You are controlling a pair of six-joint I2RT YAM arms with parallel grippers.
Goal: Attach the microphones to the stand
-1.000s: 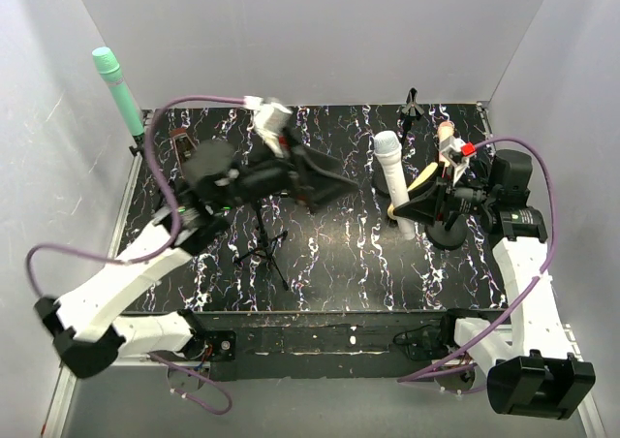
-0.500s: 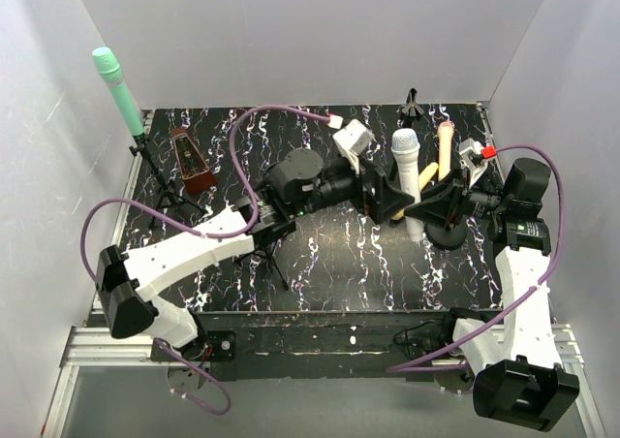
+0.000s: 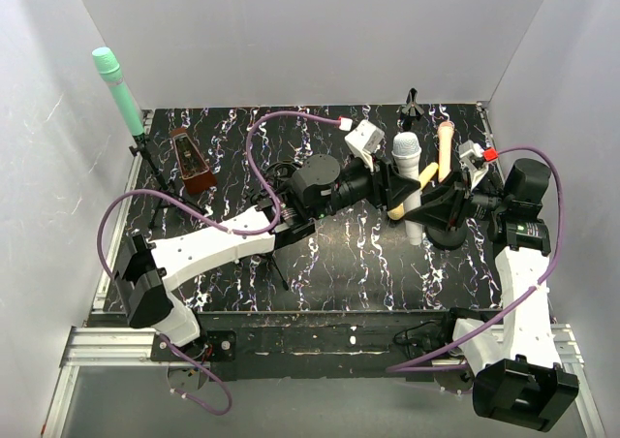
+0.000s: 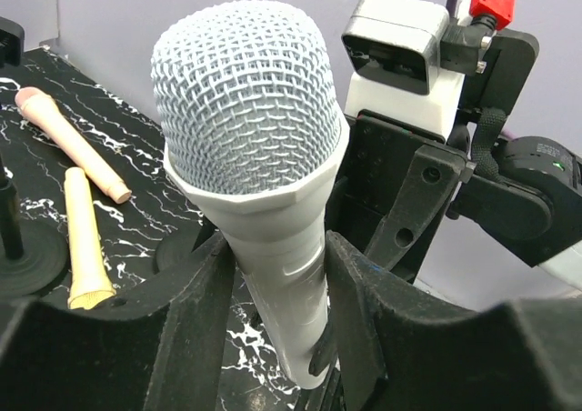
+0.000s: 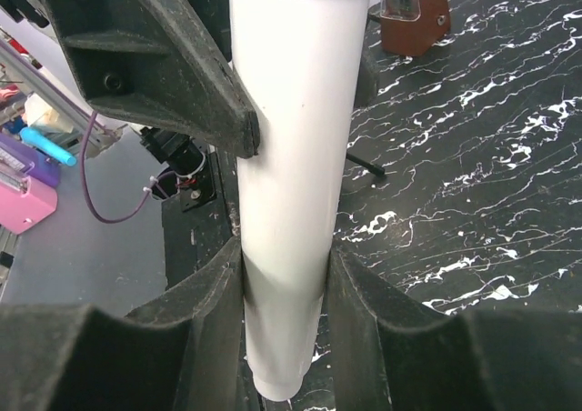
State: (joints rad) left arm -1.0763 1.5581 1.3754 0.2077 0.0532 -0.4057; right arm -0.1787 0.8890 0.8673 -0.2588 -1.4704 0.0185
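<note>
The white microphone (image 3: 411,172) stands nearly upright over the right half of the table, and both grippers hold it. My left gripper (image 4: 280,284) is shut on its neck just under the mesh head (image 4: 245,102). My right gripper (image 5: 285,293) is shut on the lower handle (image 5: 291,156). The mint green microphone (image 3: 118,89) sits clipped on a tripod stand (image 3: 153,181) at the far left. The peach-pink microphone (image 4: 73,143) and the yellow microphone (image 4: 84,247) lie on the table behind the white one. A second tripod stand (image 3: 269,254) stands under the left arm.
A brown metronome (image 3: 192,162) stands at the back left. A black round base (image 3: 448,233) sits below the right gripper. A small black clip stand (image 3: 411,104) is at the back wall. White walls close in the table on three sides.
The left arm swung right from the middle of the table to the white microphone, and its jaws closed round the neck. The right gripper kept its hold and barely moved.
</note>
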